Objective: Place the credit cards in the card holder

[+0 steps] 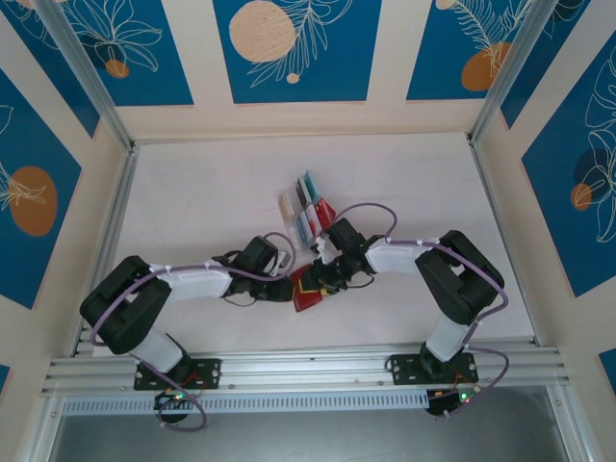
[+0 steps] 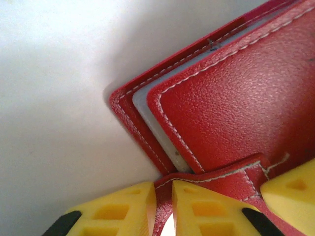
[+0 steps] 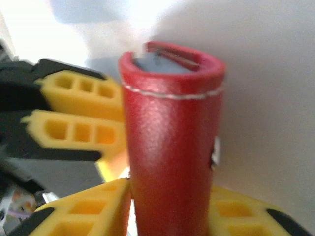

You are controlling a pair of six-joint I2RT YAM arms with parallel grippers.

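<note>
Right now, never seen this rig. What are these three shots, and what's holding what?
Two robot arms, the left arm and the right arm, are bolted at the near edge of the white table. The overhead picture looks down from behind them. The other two come from a camera on each wrist, with that arm's yellow fingers at the bottom. On the table sit a row of credit cards and, nearer, the red card holder. The left claw pinches a flap at its edge; the right claw seems clamped across its folded body. A pale card already sits inside.
</note>
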